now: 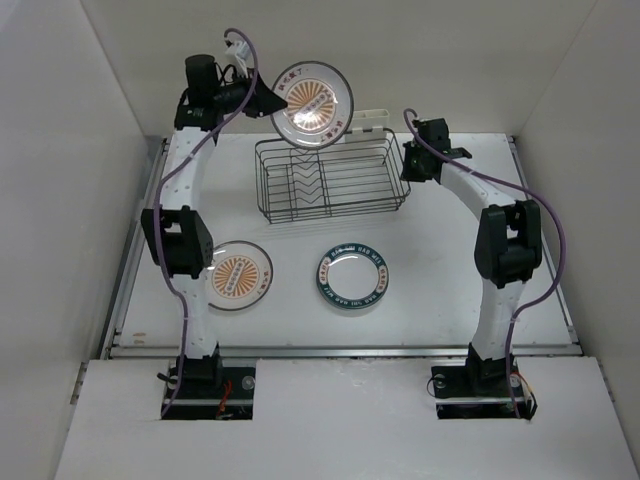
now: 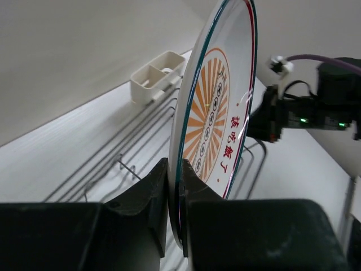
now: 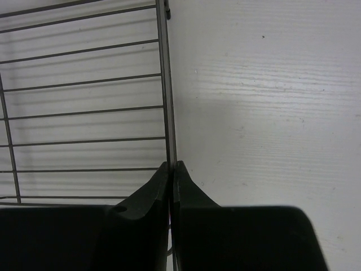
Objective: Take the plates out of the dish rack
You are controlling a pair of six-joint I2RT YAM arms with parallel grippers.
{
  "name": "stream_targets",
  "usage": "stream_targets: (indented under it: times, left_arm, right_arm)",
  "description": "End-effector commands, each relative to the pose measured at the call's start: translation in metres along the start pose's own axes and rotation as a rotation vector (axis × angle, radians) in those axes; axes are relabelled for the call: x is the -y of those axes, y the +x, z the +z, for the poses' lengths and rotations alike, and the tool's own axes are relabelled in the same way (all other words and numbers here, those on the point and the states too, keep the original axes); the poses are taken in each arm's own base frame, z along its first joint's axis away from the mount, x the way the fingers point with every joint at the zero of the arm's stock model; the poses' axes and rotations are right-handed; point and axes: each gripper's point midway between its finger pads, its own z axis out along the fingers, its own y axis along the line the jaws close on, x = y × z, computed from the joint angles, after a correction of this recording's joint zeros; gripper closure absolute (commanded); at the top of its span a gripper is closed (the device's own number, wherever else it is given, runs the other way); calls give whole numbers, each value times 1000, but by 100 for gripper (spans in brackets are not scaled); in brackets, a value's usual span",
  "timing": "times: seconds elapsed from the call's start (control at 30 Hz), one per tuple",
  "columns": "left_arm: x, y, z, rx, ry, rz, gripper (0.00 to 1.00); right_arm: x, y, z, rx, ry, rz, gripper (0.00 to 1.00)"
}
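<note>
1. Pinched edge-on between left fingers (image 2: 159, 189): sunburst plate (image 2: 217, 113), held high above far side of dish rack (image 1: 330, 180).
2. Pressed shut on right edge wire of that rack: right fingers (image 3: 164, 180).
3. Lay flat on bench (image 1: 450, 290), nearer than rack, apart from each other: second sunburst plate (image 1: 238, 276), green-rimmed plate (image 1: 355, 277).

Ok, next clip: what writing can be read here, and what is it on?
"該吃飯了" in red, on the orange sunburst plate held by the left tool.
Small round marks down that plate's centre: too small to read.
Rim lettering on the green-rimmed plate on the table: too small to read.
Characters on the second orange plate on the table: blurred, unreadable.
On the dish rack: no text visible.
</note>
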Motion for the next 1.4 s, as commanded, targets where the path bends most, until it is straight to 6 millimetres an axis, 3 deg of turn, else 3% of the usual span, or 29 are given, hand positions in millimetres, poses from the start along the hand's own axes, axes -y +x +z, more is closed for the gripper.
stream_targets:
  times: [0.0, 0.13, 0.17, 0.2, 0.23, 0.27, 0.3, 0.33, 0.37, 0.43, 0.47, 0.53, 0.63, 0.73, 0.9, 1.07, 1.2, 1.37]
  left_arm:
    - [75, -35, -53, -23, 87, 18, 100]
    - [84, -2, -108, -168, 60, -26, 100]
    - [82, 1, -127, -185, 44, 67, 100]
    - [87, 27, -146, -278, 15, 6, 100]
    - [86, 38, -159, -327, -15, 34, 100]
    - [77, 56, -173, -410, -93, 68, 100]
    - [88, 76, -195, -508, -92, 131, 100]
    - [89, 90, -208, -571, -102, 153, 100]
    - [85, 114, -223, -661, -116, 131, 100]
    - [104, 140, -251, -750, -73, 98, 100]
    - [106, 160, -260, -801, -26, 82, 100]
    - [103, 177, -278, -855, -68, 46, 100]
    - [96, 209, -298, -963, -63, 17, 100]
    - [89, 230, -302, -1031, -22, -9, 100]
    - [45, 254, -290, -1149, -16, -166, 100]
    - [29, 276, -289, -1219, 20, -232, 100]
    - [19, 294, -301, -1321, 29, -262, 87]
    - [16, 299, -302, -1337, 47, -258, 71]
  right_arm:
    - [-24, 6, -10, -21, -68, 58, 96]
    - [-24, 3, -11, -2, -63, 82, 96]
    - [-24, 6, -13, -7, -61, 93, 96]
    - [-24, 8, -14, -5, -62, 105, 96]
    - [-25, 9, -12, -3, -63, 138, 98]
    - [-26, 8, -15, 5, -66, 157, 100]
    - [-24, 17, -13, -8, -62, 177, 100]
    - [-27, 11, -17, 23, -73, 195, 100]
    - [-28, 12, -18, 27, -76, 235, 100]
    - [-27, 20, -18, 26, -76, 270, 100]
    - [-30, 14, -21, 49, -87, 293, 100]
    - [-30, 22, -18, 34, -91, 303, 100]
    - [-36, 18, -22, 49, -105, 296, 100]
    - [-42, 20, -22, 42, -119, 289, 100]
    - [-43, 25, -21, 36, -111, 262, 100]
    - [-38, 26, -24, 36, -91, 245, 100]
    - [-39, 23, -25, 37, -91, 245, 80]
    - [-39, 22, -21, 32, -89, 236, 79]
